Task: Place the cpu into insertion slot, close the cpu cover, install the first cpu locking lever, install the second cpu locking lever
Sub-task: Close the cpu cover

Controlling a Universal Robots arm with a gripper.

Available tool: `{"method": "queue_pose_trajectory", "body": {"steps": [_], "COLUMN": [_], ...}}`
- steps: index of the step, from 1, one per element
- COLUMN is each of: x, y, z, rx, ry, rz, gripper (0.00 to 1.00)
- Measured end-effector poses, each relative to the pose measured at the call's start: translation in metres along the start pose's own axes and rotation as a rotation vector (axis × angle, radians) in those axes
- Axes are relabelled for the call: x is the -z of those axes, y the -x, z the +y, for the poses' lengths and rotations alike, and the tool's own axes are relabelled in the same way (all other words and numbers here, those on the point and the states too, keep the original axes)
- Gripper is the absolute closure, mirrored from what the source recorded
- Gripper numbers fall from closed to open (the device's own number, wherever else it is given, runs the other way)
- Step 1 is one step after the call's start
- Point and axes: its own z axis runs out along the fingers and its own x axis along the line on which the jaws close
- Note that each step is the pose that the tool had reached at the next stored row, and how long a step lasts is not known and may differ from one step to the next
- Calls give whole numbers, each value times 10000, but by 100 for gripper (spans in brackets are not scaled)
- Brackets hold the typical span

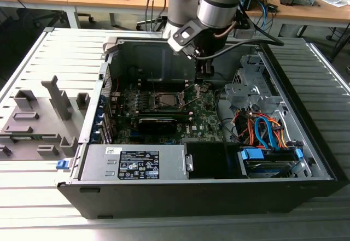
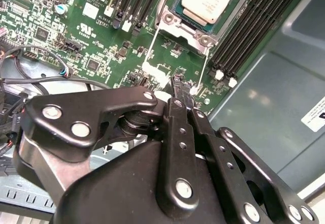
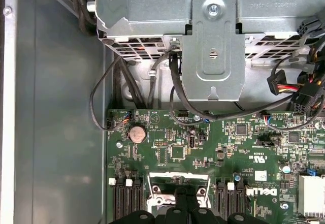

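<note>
Looking along the second wrist view, we found the gripper (image 2: 179,82) with its jaws pressed together, the tips meeting just over the green motherboard (image 2: 96,41). The cpu (image 2: 210,0) lay beyond those tips and clear of them. It was seated in the insertion slot (image 1: 164,100), which in the exterior view sat mid-board inside the open computer case (image 1: 219,181). The chip showed a pale silvery square face with softly rounded corners and a thin greenish edge. The cpu cover (image 2: 179,27), a dull silver frame, stood open, swung up off it, though we saw only part of it. The cover's two thin side arms (image 2: 152,43) ran from the frame's near corners toward the jaws. One arm's end lay just beside the tips, and we could not tell whether they pinched it.
</note>
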Motion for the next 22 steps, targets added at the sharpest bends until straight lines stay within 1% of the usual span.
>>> {"method": "queue_pose_trajectory", "body": {"steps": [22], "x": [-59], "y": [5], "z": [114], "rx": [-1], "ry": [-1], "rz": [-1], "gripper": [89]}}
